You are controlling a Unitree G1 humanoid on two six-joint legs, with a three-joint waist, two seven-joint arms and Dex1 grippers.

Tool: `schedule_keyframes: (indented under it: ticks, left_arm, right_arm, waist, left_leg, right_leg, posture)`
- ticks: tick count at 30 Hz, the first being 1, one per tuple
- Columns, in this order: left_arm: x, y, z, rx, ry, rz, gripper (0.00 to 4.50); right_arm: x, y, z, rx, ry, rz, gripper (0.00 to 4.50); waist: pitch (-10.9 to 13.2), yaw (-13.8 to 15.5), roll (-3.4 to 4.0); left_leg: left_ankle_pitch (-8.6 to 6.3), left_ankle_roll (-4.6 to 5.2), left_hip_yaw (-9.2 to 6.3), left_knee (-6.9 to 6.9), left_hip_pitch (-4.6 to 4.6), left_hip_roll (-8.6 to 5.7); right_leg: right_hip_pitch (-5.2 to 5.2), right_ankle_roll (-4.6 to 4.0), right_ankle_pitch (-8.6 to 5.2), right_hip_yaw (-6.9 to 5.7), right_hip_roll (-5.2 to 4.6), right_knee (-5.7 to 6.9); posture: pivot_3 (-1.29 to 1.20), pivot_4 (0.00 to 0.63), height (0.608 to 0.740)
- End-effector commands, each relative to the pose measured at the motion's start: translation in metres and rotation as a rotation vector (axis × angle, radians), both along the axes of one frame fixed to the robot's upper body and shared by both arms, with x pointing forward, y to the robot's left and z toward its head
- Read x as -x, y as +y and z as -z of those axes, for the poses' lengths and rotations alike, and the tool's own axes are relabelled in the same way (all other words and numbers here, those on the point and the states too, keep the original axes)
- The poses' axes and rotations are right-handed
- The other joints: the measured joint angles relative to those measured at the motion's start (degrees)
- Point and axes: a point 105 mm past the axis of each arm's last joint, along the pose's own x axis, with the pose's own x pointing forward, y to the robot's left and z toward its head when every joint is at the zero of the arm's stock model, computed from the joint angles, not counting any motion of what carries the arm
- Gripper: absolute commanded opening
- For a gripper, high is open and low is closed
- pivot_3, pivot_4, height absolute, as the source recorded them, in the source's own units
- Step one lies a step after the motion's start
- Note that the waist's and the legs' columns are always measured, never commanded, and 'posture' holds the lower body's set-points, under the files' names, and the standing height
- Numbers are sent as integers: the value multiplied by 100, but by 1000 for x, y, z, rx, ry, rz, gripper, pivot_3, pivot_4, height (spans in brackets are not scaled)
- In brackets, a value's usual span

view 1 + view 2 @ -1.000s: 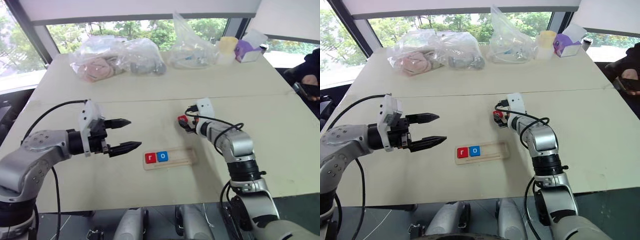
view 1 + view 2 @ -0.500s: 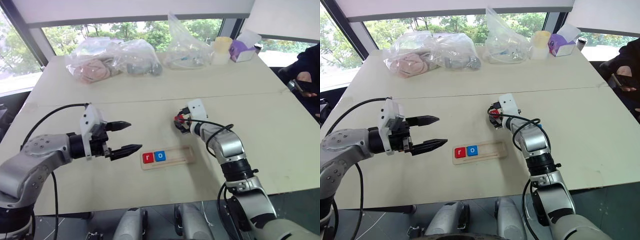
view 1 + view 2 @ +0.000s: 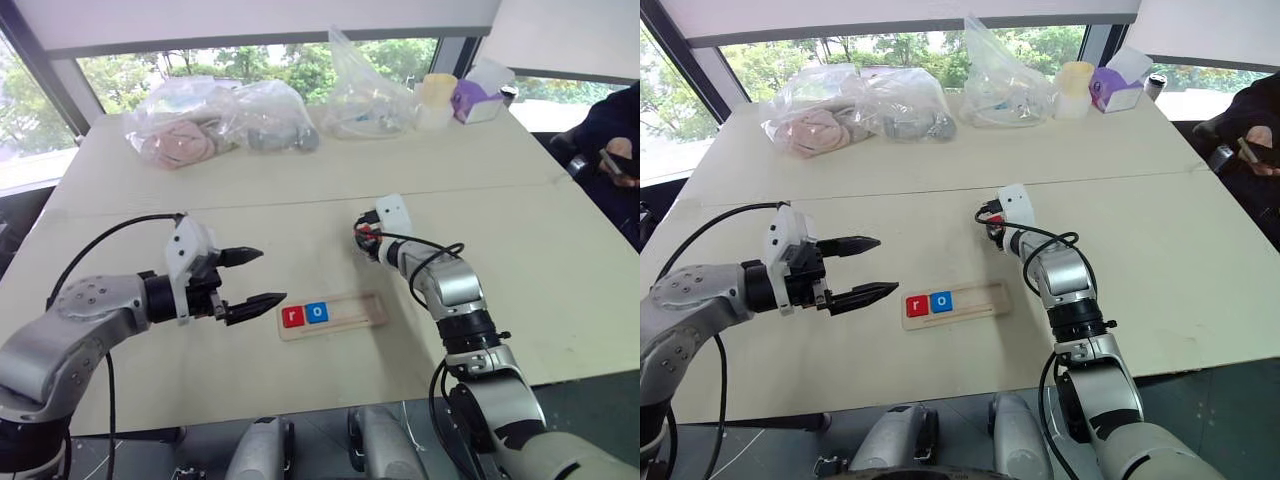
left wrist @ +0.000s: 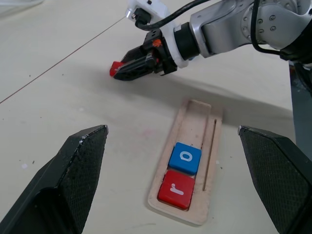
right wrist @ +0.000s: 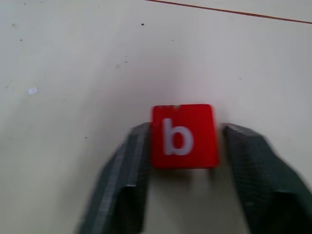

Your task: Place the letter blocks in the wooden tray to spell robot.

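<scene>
While the right gripper (image 5: 183, 146) rests low on the table (image 3: 1180, 250), its two black fingers (image 5: 124, 180) are closing on opposite sides of a red block (image 5: 184, 136) bearing a white letter b, which lies flat on the tabletop and is not yet pinched between them. Seen from the head, this block and gripper sit at about one o'clock from the wooden tray (image 3: 985, 297), near it but apart. The tray lies lengthwise across the near middle of the table; a red r block (image 4: 176, 189) fills its end toward the robot's left, and a blue o block (image 4: 185, 158) touches it on the next place, with the rest of the tray bare. The left gripper (image 3: 867, 268) hovers above the table at about nine o'clock from the tray, just beside its r end, with its fingers (image 4: 68, 180) spread wide and holding nothing. At twelve o'clock, along the far edge of the table, lie clear plastic bags (image 3: 855, 100), a pale yellow cup (image 3: 1073, 88) and a purple box (image 3: 1114, 92). At about two o'clock, past the table's right edge, a person's hand (image 3: 1262, 137) holds a dark object.
</scene>
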Motion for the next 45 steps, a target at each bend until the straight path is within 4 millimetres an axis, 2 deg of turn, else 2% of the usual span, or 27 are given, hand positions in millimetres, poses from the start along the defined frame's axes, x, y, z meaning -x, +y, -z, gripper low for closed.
schedule_keyframes:
  ticks: [1,4,7,10,13,18,24,26,31,40,45]
  left_arm:
    - [0,-4,-8,7,-46,12,4500]
    - [1,-6,-6,8,-40,24,4500]
    - [3,-11,-3,9,-22,55,4500]
    - [3,-14,-1,11,-10,84,4500]
    - [2,-16,3,14,3,108,4500]
    - [-5,-16,5,10,7,139,4500]
    - [-14,-20,4,5,-2,187,4500]
    - [-17,-22,5,1,-3,198,4500]
    - [-21,-21,7,-25,-8,214,4500]
    - [-21,-17,7,-52,-19,205,4500]
    - [-18,-15,8,-53,-16,192,4500]
  right_arm:
    - [10,11,17,37,65,-54,1184]
    - [12,6,10,46,42,-37,1184]
    - [20,-12,-17,54,-25,-3,1184]
    - [41,-31,-40,50,-49,21,1184]
    - [73,-53,-47,49,-7,71,1184]
    - [115,-62,-44,19,51,121,1184]
    - [136,-74,-26,-52,78,264,1184]
    - [140,-75,-21,-83,96,298,1184]
    - [146,-78,-2,-34,153,315,1184]
    - [143,-76,12,-28,181,286,1184]
    - [144,-75,11,-18,192,249,3717]
  waist:
    - [0,1,0]
    - [0,5,0]
    - [2,36,3]
    - [4,145,5]
    - [5,216,6]
    - [5,181,5]
    - [6,180,7]
    - [6,181,7]
    - [7,178,7]
    - [6,166,5]
    - [5,174,3]
  left_leg:
    - [0,0,0,-1,0,0]
    - [0,0,-2,-1,0,0]
    - [0,0,-2,-1,-6,0]
    - [0,0,-2,1,-42,-4]
    - [0,0,-2,0,-53,-5]
    - [-1,1,-7,0,-55,-5]
    - [-1,1,-6,0,-50,0]
    - [-1,1,-5,0,-52,-2]
    - [-1,1,-4,-1,-55,-3]
    - [-1,1,-5,0,-49,-2]
    - [-1,1,-6,0,-48,-2]
  right_leg:
    - [-1,0,0,0,0,0]
    - [-1,-1,0,0,-1,0]
    - [-5,0,-1,0,-3,-1]
    - [-37,4,1,-1,-7,-2]
    - [-44,13,6,-4,-9,-6]
    - [-44,0,-4,-8,-9,-11]
    - [-42,0,-5,-9,-3,-10]
    - [-43,3,-6,-9,-5,-12]
    - [-45,5,-7,-8,-7,-14]
    - [-39,6,-8,-8,-7,-14]
    - [-38,22,-19,-8,-8,-14]
  posture:
    - [0,150,725]
    - [0,150,725]
    - [0,150,725]
    - [0,150,725]
    - [0,150,725]
    - [0,150,725]
    - [0,150,725]
    - [0,150,725]
    - [0,150,725]
    - [0,150,725]
    - [0,150,725]
